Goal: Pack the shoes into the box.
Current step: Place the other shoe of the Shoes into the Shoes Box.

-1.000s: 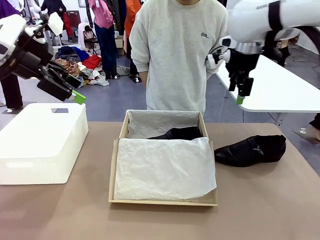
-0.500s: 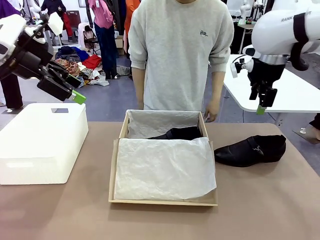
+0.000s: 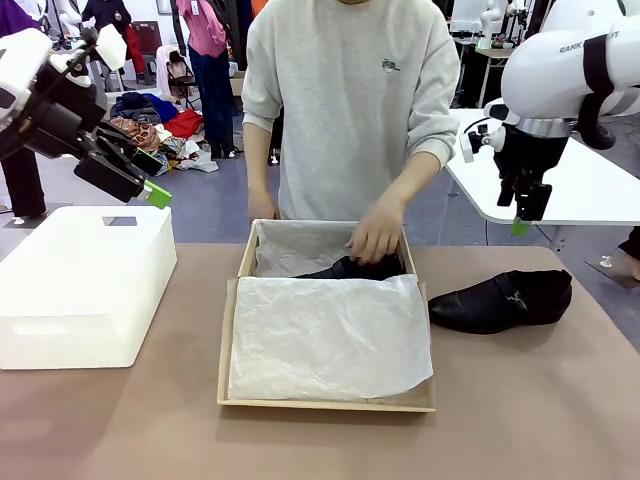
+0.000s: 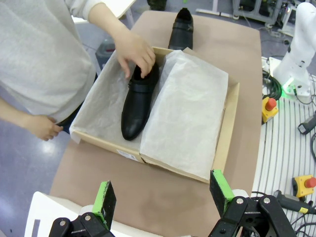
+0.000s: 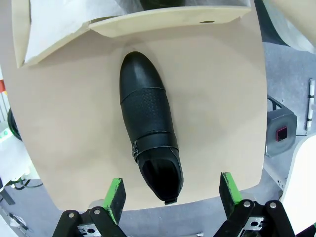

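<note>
Moved since earlier: person's hand (image 3: 378, 232), now laid on first dress shoe (image 3: 355, 267) inside cardboard shoebox (image 3: 228, 340). Second dress shoe (image 3: 500, 300) is left on desk (image 3: 520, 400), just beside it. Left claw (image 4: 161, 190) and right claw (image 3: 520, 224) are held apart, empty.

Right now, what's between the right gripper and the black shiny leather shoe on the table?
Nothing. In the right wrist view, only air separates the right gripper from the black shoe.

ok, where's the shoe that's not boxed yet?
Front view: the loose shoe lies on the table right of the box, close beside its right wall, under the open right gripper.
</note>
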Available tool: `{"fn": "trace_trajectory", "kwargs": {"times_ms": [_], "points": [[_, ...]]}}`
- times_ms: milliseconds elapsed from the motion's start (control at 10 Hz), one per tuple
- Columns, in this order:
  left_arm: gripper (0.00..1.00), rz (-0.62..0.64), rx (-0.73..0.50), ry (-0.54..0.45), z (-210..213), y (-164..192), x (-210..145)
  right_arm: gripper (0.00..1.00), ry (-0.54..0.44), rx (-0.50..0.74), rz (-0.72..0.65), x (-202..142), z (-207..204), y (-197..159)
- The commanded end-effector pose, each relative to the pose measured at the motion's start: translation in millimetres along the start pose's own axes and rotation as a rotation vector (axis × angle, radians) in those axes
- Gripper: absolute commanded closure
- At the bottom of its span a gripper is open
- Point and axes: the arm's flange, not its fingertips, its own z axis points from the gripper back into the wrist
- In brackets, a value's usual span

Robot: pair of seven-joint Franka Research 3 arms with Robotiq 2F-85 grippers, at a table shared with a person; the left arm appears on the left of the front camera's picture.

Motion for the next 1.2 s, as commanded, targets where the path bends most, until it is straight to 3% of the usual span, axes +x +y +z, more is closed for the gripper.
{"fn": "trace_trajectory", "kwargs": {"times_ms": [0, 400, 1100], "points": [[0.0, -0.011, -0.017, -0.018, 0.4, 1.4, 0.2, 0.0, 0.001, -0.004, -0.003, -3.0, 3.6, 0.4], [0.0, -0.011, -0.017, -0.018, 0.4, 1.4, 0.2, 0.0, 0.0, -0.001, -0.001, -0.3, 0.3, -0.1], [0.0, -0.011, -0.017, -0.018, 0.4, 1.4, 0.2, 0.0, -0.035, 0.04, 0.001, -71.6, -46.6, 1.6]]}}
